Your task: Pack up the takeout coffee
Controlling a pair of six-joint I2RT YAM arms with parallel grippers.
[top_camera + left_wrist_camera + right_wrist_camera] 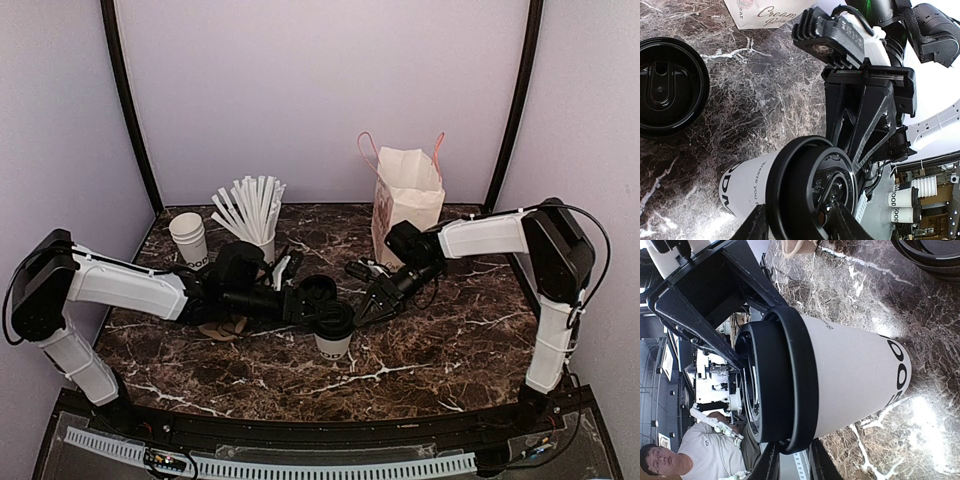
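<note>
On the marble table, at its far edge, the bag is seen upright, its foot hidden behind the right arm. Only a printed corner of it is caught in the left wrist view. At the far left, the cup of straws and the stack of cups are partly screened by the left arm.

The coffee is stood upright near the table's middle, well short of the bag, with its lid on, between the two grippers. Its lettering can only be read in part.

The left gripper is set astride the lid, one finger on each side at a middling spread. The fingers are cut off by the frame edge, so it cannot be told whether the lid is pressed.

The right gripper is placed opposite, its fingers narrow and just at the lid's rim. The fingers are cropped, so it cannot be told whether the rim is pinched.

A loose lid is laid flat near the coffee, apart from it.
</note>
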